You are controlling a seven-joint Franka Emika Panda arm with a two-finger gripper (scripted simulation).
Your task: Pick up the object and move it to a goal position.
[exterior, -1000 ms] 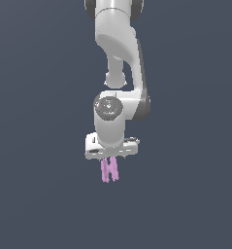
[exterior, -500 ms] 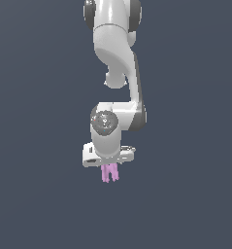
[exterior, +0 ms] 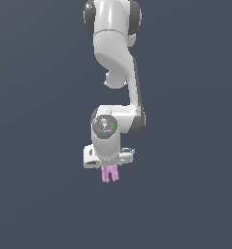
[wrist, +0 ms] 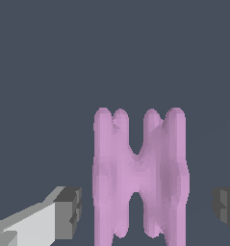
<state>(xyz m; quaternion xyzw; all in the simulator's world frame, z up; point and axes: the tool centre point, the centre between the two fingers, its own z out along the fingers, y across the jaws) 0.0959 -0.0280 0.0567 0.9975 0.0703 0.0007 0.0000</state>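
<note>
The object [exterior: 109, 174] is a small pale pink-purple blocky piece with upright prongs. It stands on the dark grey ground in the middle of the exterior view. My white gripper [exterior: 108, 164] is straight above it and low over its top, so only the lower part shows. In the wrist view the object [wrist: 140, 178] stands between my two dark fingertips [wrist: 70, 211]. There is a narrow gap on each side, so my gripper [wrist: 147, 207] is open around it and not touching it.
The plain dark grey ground [exterior: 185, 204] fills both views. My white arm [exterior: 115, 63] rises straight up from the gripper to the top of the exterior view. No other objects or goal marker show.
My gripper has come down over the object. More of the object is now covered by the hand. The object itself has not moved.
</note>
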